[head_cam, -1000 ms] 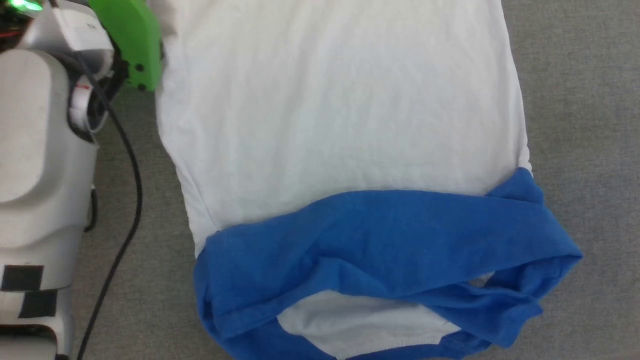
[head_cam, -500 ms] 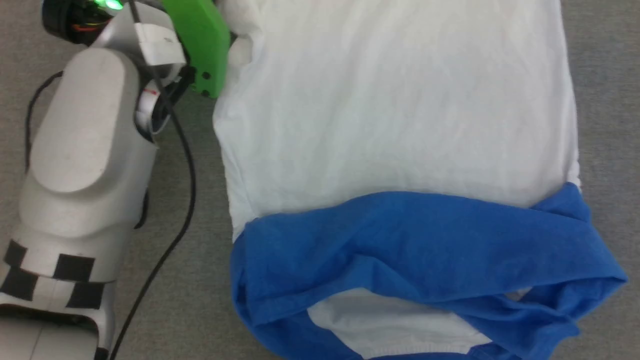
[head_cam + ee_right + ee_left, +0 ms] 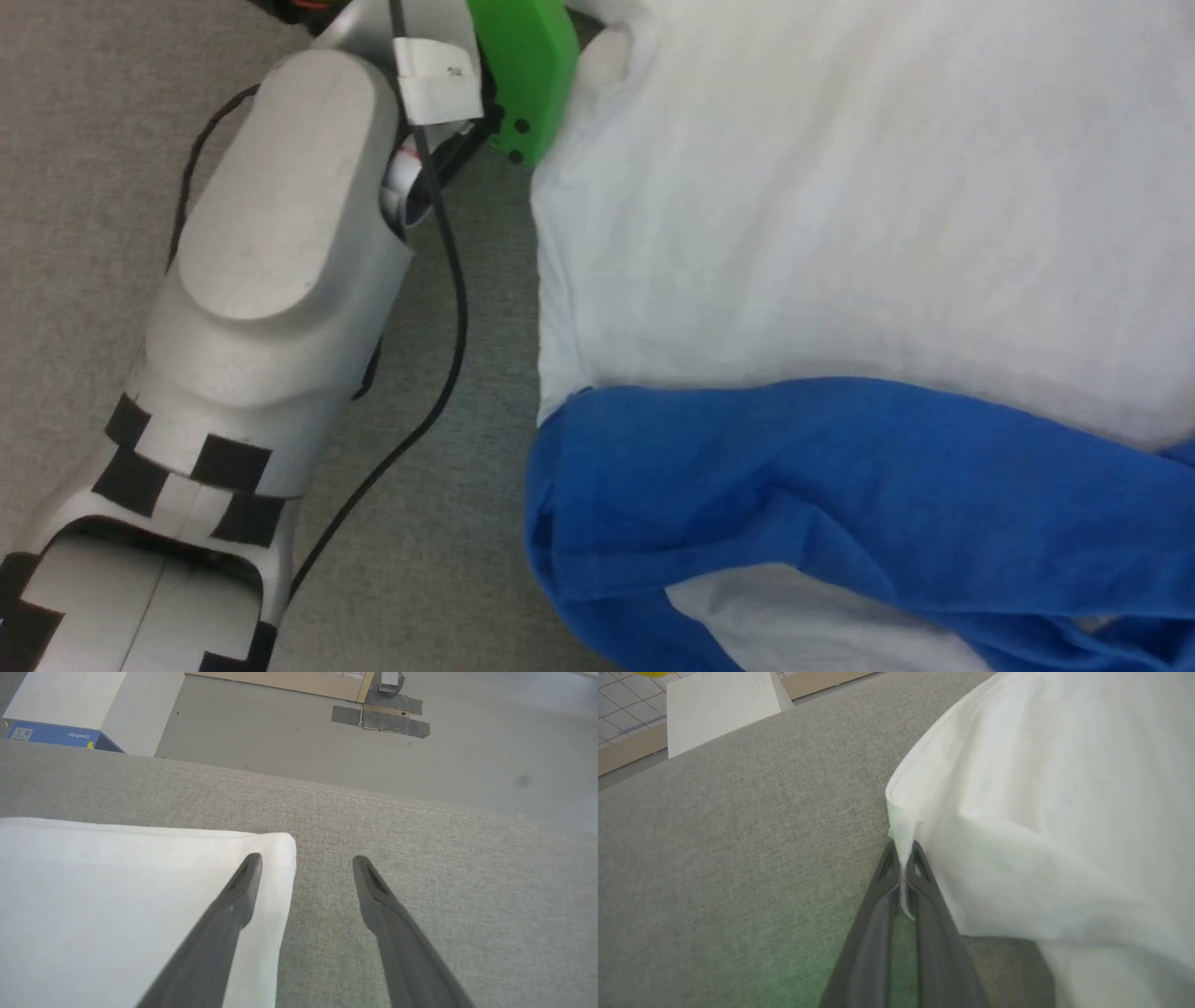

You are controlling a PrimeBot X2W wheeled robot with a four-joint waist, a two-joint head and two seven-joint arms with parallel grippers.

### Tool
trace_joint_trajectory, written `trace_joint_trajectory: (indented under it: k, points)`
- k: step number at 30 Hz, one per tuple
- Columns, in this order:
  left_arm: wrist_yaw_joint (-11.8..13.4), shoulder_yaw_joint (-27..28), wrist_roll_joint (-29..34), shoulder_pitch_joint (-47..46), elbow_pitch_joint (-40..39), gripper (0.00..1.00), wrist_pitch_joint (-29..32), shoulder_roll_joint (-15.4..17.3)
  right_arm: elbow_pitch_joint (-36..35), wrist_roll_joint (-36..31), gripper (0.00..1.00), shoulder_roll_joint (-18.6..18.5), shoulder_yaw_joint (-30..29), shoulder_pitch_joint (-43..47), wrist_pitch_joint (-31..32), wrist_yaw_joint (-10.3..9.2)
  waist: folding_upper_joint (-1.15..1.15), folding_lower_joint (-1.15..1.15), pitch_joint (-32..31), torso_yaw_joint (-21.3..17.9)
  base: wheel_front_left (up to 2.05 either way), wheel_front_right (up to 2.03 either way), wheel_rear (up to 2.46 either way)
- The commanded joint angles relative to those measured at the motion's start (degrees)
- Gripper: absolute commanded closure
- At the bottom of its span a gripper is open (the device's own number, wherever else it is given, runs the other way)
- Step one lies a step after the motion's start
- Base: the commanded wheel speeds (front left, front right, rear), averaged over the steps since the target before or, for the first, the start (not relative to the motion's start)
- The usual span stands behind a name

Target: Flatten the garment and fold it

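We see the garment [image 3: 840, 233] spread on the grey fabric surface [image 3: 93, 140]. Its white body is lightly wrinkled, with a bright-blue sleeve [image 3: 840, 467] folded across its near end. Our left gripper [image 3: 903, 856] pinches a raised white corner. Our right gripper [image 3: 307, 858] is spread wide over another corner, holding nothing.

I see the garment [image 3: 840, 205] as thin, matt cloth; beneath it the worktop [image 3: 93, 140] is coarse grey weave; left forearm shell [image 3: 271, 224], smooth plastic.

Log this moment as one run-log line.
left gripper: shut on garment corner | right gripper: open above another corner | blue sleeve: lying across white body
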Motion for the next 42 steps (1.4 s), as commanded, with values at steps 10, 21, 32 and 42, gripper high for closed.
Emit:
trace_joint_trajectory:
  k: [10, 21, 32, 42]
  points:
    - [-0.28, -1.73, -1.31, -1.37, 4.37, 1.0, -1.84, -0.17, 1.8, -1.93, 1.0, 0.97, -0.11, 0.51, 0.41, -0.09, 0.0, 0.0, 2.02, 2.41, 0.0, 0.0, 0.0]
    - [3.68, 3.4, -0.22, -5.49, 6.43, 1.0, -14.59, 2.04, 0.91, -0.34, 1.0, -0.8, -1.65, -2.06, -4.92, -0.09, 0.0, 0.0, -1.13, -0.87, 0.0, 0.0, 0.0]
    - [3.65, 4.75, 0.17, -5.66, 8.1, 1.0, -23.64, 4.03, -0.09, 6.33, 1.0, -3.06, -0.25, 2.13, -9.31, -0.09, 0.0, 0.0, -9.48, -2.17, 0.0, 0.0, 0.0]
    - [1.77, 2.84, -0.71, 6.62, -2.58, 1.0, -26.1, 9.11, -9.9, 17.8, 1.0, -5.1, 0.41, 17.45, -11.27, -0.09, 0.0, 0.0, -19.74, -3.7, 0.0, 0.0, 0.0]
